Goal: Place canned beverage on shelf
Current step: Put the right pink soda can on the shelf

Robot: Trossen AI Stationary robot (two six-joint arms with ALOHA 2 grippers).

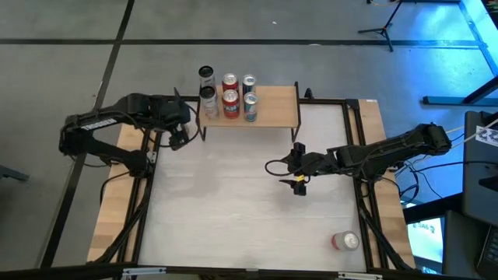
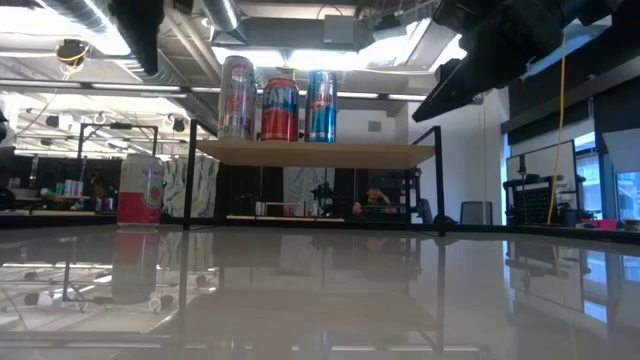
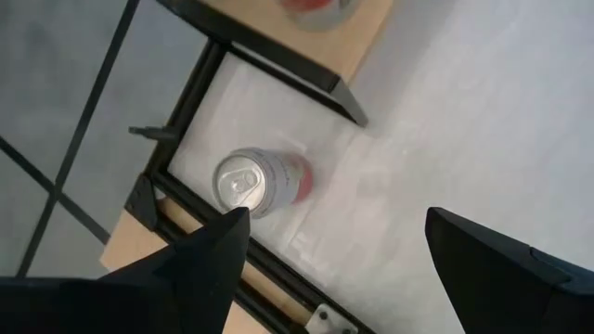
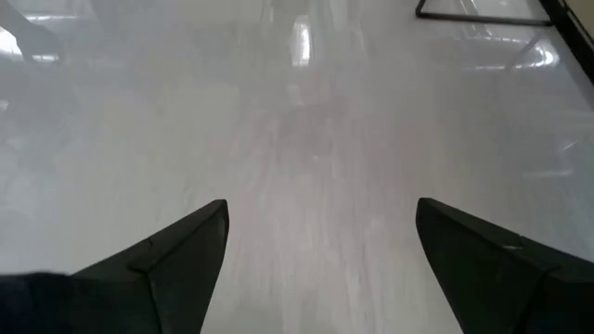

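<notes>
The shelf [image 1: 272, 105], a light wooden board on thin black legs, stands at the table's far edge, with several cans [image 2: 279, 105] upright on its left part. A pink and silver can [image 3: 258, 182] stands upright on the table just left of the shelf; it also shows in the low view [image 2: 140, 190]. My left gripper [image 3: 336, 223] hangs open above this can, touching nothing. My right gripper [image 1: 299, 183] is open and empty over the middle of the table. A red and silver can [image 1: 345, 241] stands upright near the table's front right corner.
The shelf's right half [image 1: 282, 101] is bare board. The shelf's black leg and corner [image 3: 334, 93] stand close to the pink can. Black frame rails [image 1: 148, 194] run along the table's left and right sides. The white tabletop [image 1: 233, 218] lies between the arms.
</notes>
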